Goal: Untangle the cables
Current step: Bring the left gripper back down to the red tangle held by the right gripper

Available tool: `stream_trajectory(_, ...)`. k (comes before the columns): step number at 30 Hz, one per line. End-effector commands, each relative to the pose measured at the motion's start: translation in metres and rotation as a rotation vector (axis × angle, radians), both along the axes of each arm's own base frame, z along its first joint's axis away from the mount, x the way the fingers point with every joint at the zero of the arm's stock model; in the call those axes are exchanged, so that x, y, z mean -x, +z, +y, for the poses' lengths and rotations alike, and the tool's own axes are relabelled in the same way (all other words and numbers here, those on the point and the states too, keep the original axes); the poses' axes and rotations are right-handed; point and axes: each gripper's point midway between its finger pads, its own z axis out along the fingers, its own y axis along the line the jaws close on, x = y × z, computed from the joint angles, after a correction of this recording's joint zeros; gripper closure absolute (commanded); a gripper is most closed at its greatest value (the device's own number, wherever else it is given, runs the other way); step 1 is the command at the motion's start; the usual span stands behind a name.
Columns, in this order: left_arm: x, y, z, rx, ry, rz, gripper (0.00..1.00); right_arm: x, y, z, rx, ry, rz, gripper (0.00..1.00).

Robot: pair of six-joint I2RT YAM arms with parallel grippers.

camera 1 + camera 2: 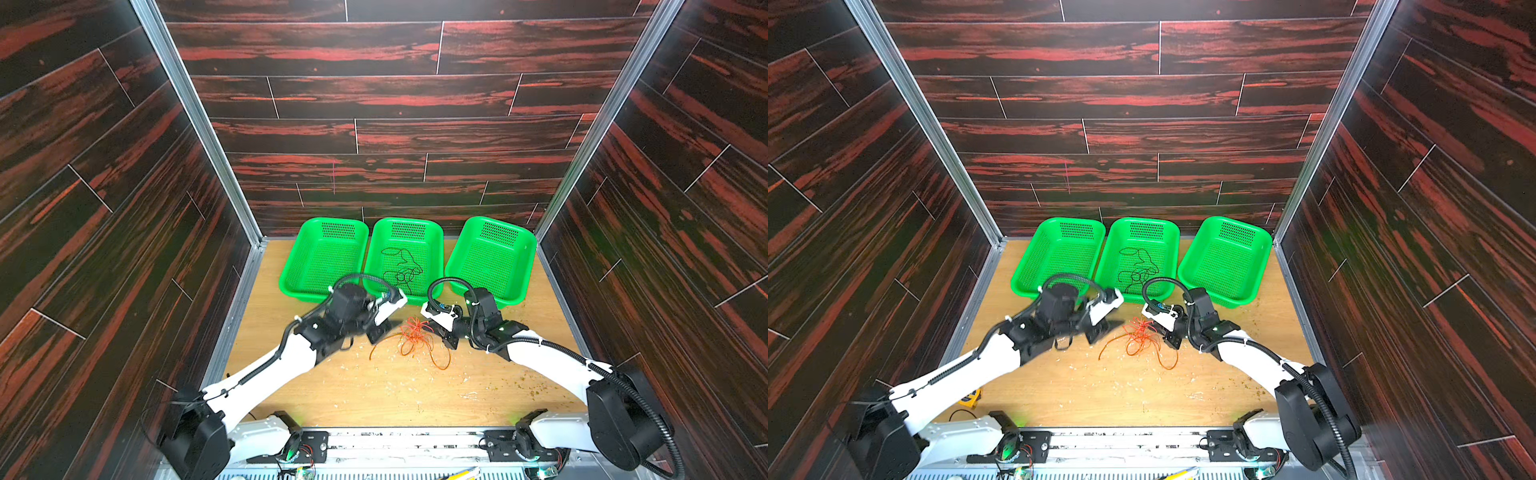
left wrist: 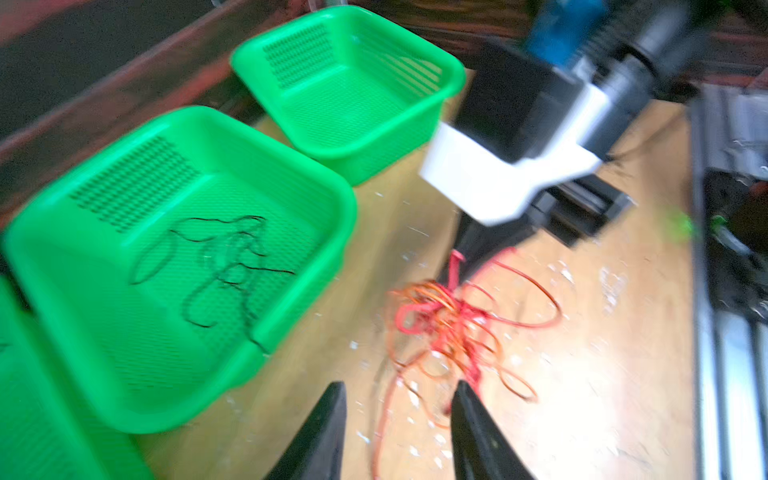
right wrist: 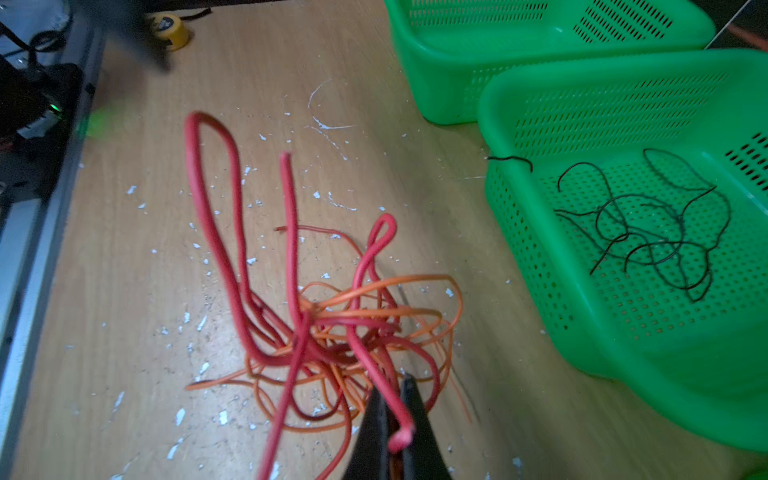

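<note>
Fingers (image 3: 419, 436) on the right gripper (image 3: 392, 384) are pinched tight on one strand of the red cable (image 3: 291, 216), with a short curled end poking out past them.

Cable situation: red and the orange cable (image 3: 415, 278) are knotted into one messy clump in the middle of the bench (image 3: 145, 270), between the two grippers and nearer than the baskets. Red looks the chunkier one, and a few of its loops stick up out of the pile. Orange is thinner and spreads out in flatter loops around it.

The black cable (image 3: 623, 237) is off on its own, lying in loose curls inside the middle basket (image 3: 582, 68) of three green ones along the far edge. One end is hooked over the rim.

The left gripper (image 2: 401, 384) is blurry in both top views, sitting just left of the clump. Its wrist view shows its fingers (image 2: 328, 424) roughly half apart with nothing clamped. An orange strand just runs along the bench under the gap.
</note>
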Motion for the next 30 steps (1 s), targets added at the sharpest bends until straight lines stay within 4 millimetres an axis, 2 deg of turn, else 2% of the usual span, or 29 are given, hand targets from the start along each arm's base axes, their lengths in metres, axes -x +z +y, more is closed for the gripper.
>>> stream_trajectory(1, 0.015, 0.006, -0.001, 0.036, -0.050, -0.028, 0.51, 0.008, 0.015, 0.004, -0.042, 0.032, 0.020, 1.00)
stream_trajectory(7, 0.021, -0.010, -0.010, 0.037, -0.087, -0.044, 0.45, 0.010, 0.016, 0.005, -0.050, 0.030, 0.047, 1.00)
stream_trajectory(11, 0.013, -0.017, -0.022, 0.033, -0.092, -0.063, 0.45, 0.011, 0.017, 0.007, -0.058, 0.033, 0.056, 0.99)
stream_trajectory(13, 0.010, -0.017, -0.029, 0.047, -0.103, -0.066, 0.50, 0.010, 0.017, 0.007, -0.060, 0.025, 0.053, 0.98)
stream_trajectory(16, 0.015, -0.016, -0.044, 0.053, -0.168, -0.055, 0.69, 0.001, 0.016, 0.006, -0.059, -0.025, 0.053, 0.85)
stream_trajectory(17, 0.019, -0.018, -0.047, 0.036, -0.192, -0.062, 0.80, -0.001, 0.018, 0.006, -0.065, -0.039, 0.047, 0.80)
stream_trajectory(18, 0.019, -0.020, -0.048, 0.015, -0.200, -0.070, 0.95, -0.003, 0.019, 0.005, -0.074, -0.056, 0.040, 0.73)
stream_trajectory(19, 0.020, -0.020, -0.048, 0.004, -0.206, -0.072, 1.00, -0.004, 0.022, 0.004, -0.086, -0.066, 0.032, 0.67)
stream_trajectory(22, 0.021, -0.020, -0.044, -0.018, -0.203, -0.086, 1.00, -0.002, 0.027, 0.001, -0.101, -0.074, 0.003, 0.56)
stream_trajectory(26, 0.023, -0.018, -0.038, -0.047, -0.200, -0.099, 1.00, 0.009, 0.023, -0.005, -0.062, -0.047, 0.003, 0.55)
stream_trajectory(30, 0.019, -0.026, -0.031, -0.097, -0.156, -0.061, 1.00, 0.008, 0.015, -0.008, -0.014, -0.054, 0.027, 0.55)
